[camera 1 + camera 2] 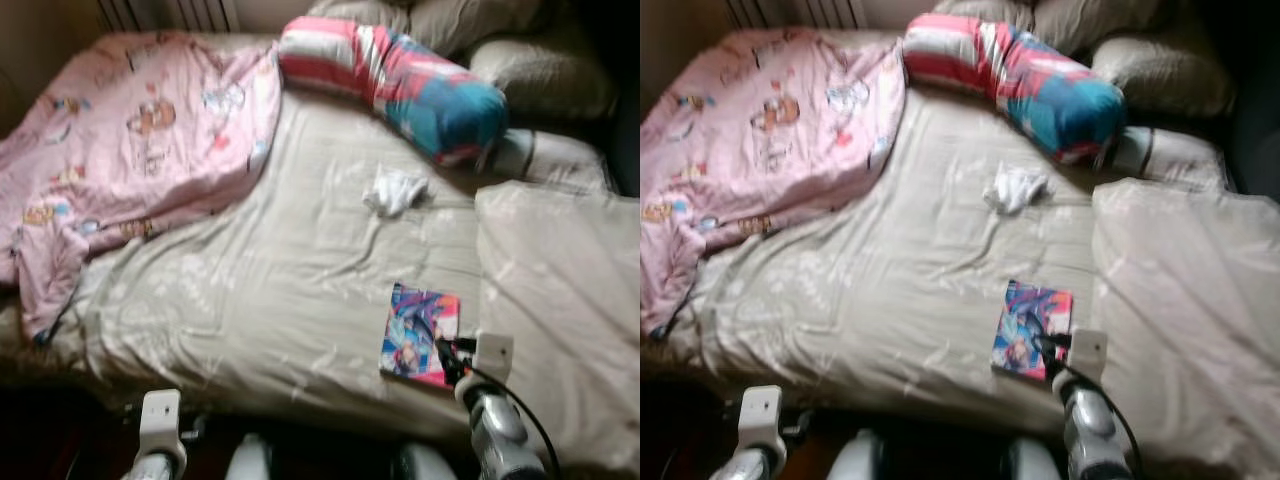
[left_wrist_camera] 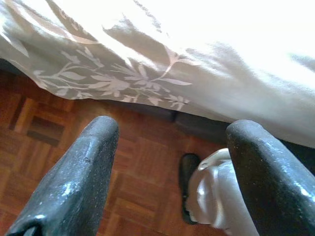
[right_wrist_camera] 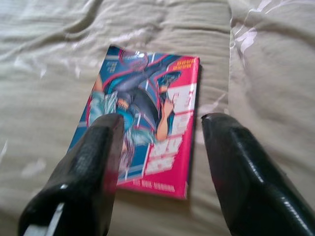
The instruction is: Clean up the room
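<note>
Beige bed (image 1: pixel 300 290) – right claw (image 3: pixel 160 162) spread over comic (image 3: pixel 147 132), lower edge hidden

A bed (image 1: pixel 280 300) covered with a beige sheet carries a pink blanket (image 1: pixel 130 150) bunched at its left side and a striped red, white and blue bolster (image 1: pixel 400 85) near the beige pillows (image 1: pixel 540 75) at the head. A crumpled white cloth (image 1: pixel 393 190) lies mid-bed, a colourful book (image 1: pixel 420 333) flat near the front edge, and a pale duvet (image 1: pixel 560 300) at the right.
</note>
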### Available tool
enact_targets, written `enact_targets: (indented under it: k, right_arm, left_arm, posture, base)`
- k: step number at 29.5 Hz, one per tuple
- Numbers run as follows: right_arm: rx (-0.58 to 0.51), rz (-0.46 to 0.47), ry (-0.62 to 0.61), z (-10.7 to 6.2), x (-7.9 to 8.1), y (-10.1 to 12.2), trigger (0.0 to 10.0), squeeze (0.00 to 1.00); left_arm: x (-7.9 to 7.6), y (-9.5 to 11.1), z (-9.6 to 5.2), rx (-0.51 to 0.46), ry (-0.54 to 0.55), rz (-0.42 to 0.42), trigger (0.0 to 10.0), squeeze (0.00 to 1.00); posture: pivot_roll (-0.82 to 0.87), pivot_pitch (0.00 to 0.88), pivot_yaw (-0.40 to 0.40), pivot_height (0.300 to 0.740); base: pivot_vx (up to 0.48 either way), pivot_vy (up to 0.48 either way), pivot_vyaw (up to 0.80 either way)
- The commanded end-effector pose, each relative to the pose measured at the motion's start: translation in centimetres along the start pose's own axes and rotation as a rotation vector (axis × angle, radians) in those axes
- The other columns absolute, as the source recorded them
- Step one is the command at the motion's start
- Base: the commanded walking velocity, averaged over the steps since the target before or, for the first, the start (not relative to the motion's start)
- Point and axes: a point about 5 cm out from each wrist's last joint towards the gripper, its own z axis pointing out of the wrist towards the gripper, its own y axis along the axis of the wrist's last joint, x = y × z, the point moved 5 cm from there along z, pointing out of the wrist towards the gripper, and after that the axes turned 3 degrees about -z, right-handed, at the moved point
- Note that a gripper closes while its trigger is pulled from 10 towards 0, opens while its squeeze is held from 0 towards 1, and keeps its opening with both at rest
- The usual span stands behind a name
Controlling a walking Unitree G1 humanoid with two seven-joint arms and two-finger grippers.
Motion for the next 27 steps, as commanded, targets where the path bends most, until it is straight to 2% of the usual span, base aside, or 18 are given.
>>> enact_targets:
  k: [1,9,13,14,17,21,27]
  right_arm:
    - [0.072,-0.027,0.023,-0.4,0.4,-1.7,10.0,0.0]
    - [0.204,-0.01,-0.016,-1.4,-0.2,-4.7,10.0,0.0]
    - [0.3,0.005,-0.023,-2.3,0.1,-7.0,10.0,0.0]
    - [0.35,0.007,-0.026,-3.0,0.1,-8.2,10.0,0.0]
    - [0.416,0.007,-0.029,-4.1,0.1,-10.0,10.0,0.0]
    - [0.437,0.009,-0.03,-4.6,0.0,-10.8,10.0,0.0]
    - [0.45,0.009,-0.051,-4.9,-0.5,-11.1,10.0,0.0]
  left_arm:
    - [0.4,-1.7,-0.4,0.061,0.027,-0.027,10.0,0.0]
    - [0.2,-3.3,-0.9,0.115,0.033,-0.039,10.0,0.0]
    - [0.3,-4.1,-1.1,0.15,0.035,-0.024,10.0,0.0]
    - [0.3,-4.3,-1.2,0.162,0.033,-0.025,10.0,0.0]
    - [0.1,-4.4,-1.2,0.171,0.02,-0.01,10.0,0.0]
    - [-0.5,-4.3,-1.1,0.168,-0.006,0.029,10.0,0.0]
    - [-1.3,-4.7,-1.2,0.185,-0.035,0.066,10.0,0.0]
  posture:
    - [0.06,0.028,-0.029,0.729]
    - [0.08,0.0,-0.043,0.74]
    - [0.07,0.0,-0.032,0.74]
    - [0.07,0.0,-0.031,0.74]
    - [0.07,0.0,-0.03,0.74]
    - [0.07,0.0,-0.034,0.74]
    - [0.06,0.012,-0.036,0.74]
  base:
    - [0.0,0.0,0.0]
    - [0.0,0.0,0.0]
    - [0.0,0.0,0.0]
    - [0.0,0.0,0.0]
    - [0.0,0.0,0.0]
    - [0.0,0.0,0.0]
    - [0.0,0.276,0.0]
